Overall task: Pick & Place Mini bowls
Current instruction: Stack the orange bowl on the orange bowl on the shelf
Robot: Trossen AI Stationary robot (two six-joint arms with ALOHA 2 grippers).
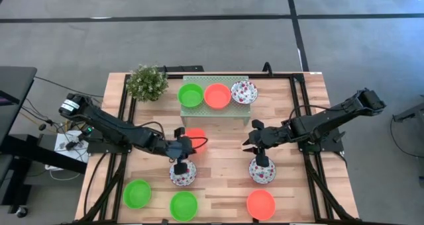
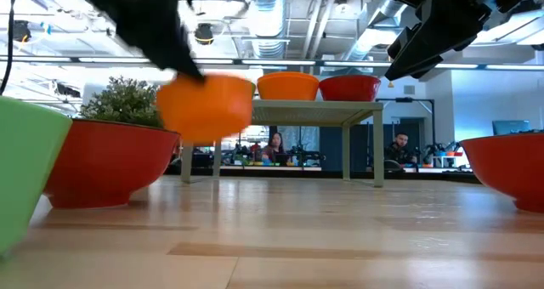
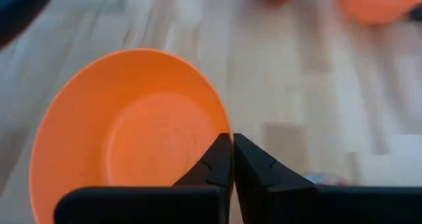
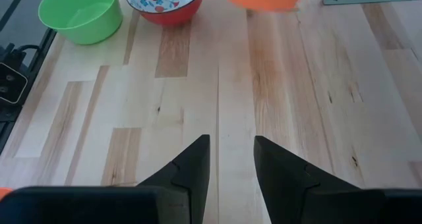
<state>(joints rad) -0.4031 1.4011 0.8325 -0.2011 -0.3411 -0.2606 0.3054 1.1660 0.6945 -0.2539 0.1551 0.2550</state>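
My left gripper (image 1: pixel 187 144) (image 3: pixel 232 151) is shut on a plain orange mini bowl (image 1: pixel 197 140) (image 3: pixel 132 138) over the middle of the table; that bowl hangs in the air (image 2: pixel 206 107). My right gripper (image 1: pixel 250 138) (image 4: pixel 231 159) is open and empty above bare wood to the right of it. A green (image 1: pixel 191 94), an orange (image 1: pixel 217 96) and a floral bowl (image 1: pixel 244 92) sit on the pale green stand (image 1: pixel 215 110). Two floral bowls (image 1: pixel 182 174) (image 1: pixel 262 171), two green bowls (image 1: pixel 137 193) (image 1: pixel 183 206) and an orange bowl (image 1: pixel 260 204) rest on the table. My left gripper holds the orange bowl by its rim (image 3: pixel 223 128), pinched with one finger inside the bowl (image 3: pixel 212 163) and one outside (image 3: pixel 254 163). The fingers come from above. The bowl is lifted clear of the table (image 2: pixel 206 107), roughly upright with its opening upward.
A small bushy plant (image 1: pixel 146 82) stands at the far left of the table beside the stand. The stand's legs (image 2: pixel 379 144) rise from the far half. Bare wood lies between the two floral bowls and in front of the stand. People sit in the room beyond (image 2: pixel 275 144).
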